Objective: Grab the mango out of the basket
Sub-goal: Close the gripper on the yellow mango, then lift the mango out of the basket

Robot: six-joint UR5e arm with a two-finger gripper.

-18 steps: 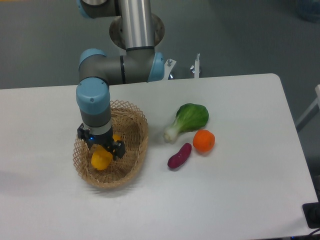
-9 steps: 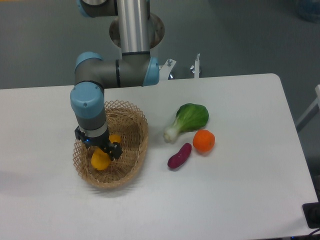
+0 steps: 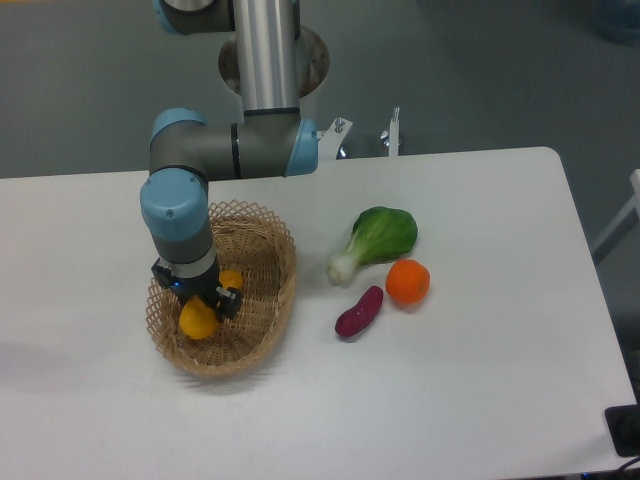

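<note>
- gripper (image 3: 203, 303) points straight down inside the basket (image 3: 270, 300), black fingers either side of the mango (image 3: 198, 319)
- jaws look closed on the mango's middle; yellow-orange shows below the gripper and a small bit above right of it
- mango sits low in the basket's left half; can't tell if it touches the wicker floor or hangs just clear
- basket sits on the left part of the white desk (image 3: 480, 380), tan woven wicker, lattice rim visible around the arm's wrist
- right of the basket, apart from it: green leafy vegetable (image 3: 375, 240), round orange fruit (image 3: 407, 281) just below it, purple sweet potato (image 3: 359, 311) just beside the orange on its lower left
- arm comes down from its base at the desk's back edge, blue-capped joints
</note>
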